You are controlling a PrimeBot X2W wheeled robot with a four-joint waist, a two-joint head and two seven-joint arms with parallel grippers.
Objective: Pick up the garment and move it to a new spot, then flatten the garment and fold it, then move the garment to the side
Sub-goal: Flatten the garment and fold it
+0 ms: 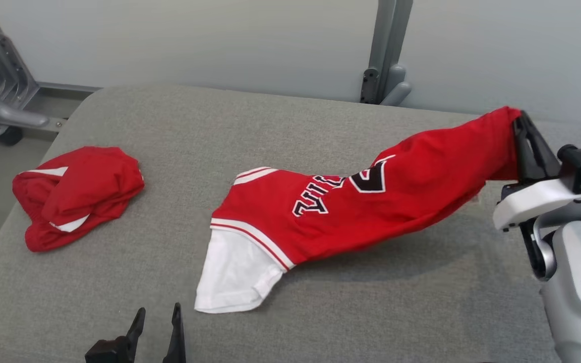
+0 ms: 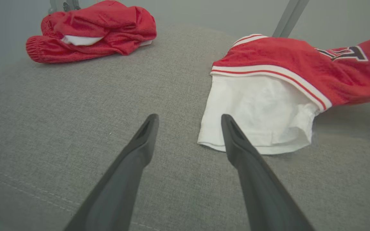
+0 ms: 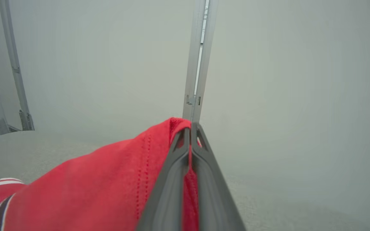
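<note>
At 7 o'clock the left gripper (image 1: pixel 159 308) hovers spread wide, empty. The red jersey (image 1: pixel 351 206) trails across the middle of the grey cushion (image 1: pixel 220 126), white sleeve (image 1: pixel 235 272) down. At 3 o'clock the right gripper (image 1: pixel 520 118) pinches its raised hem tight. Better to lift higher first, so the sleeve doesn't drag.

left gripper (image 1: pixel 159 308) cut off at bottom edge, jersey (image 1: pixel 411 196) lettering partly creased, unreadable

Grey fabric tabletop (image 1: pixel 179 131), plain pale wall (image 1: pixel 194 40) right behind it, metal frame posts (image 1: pixel 389 45) along its far edge.
</note>
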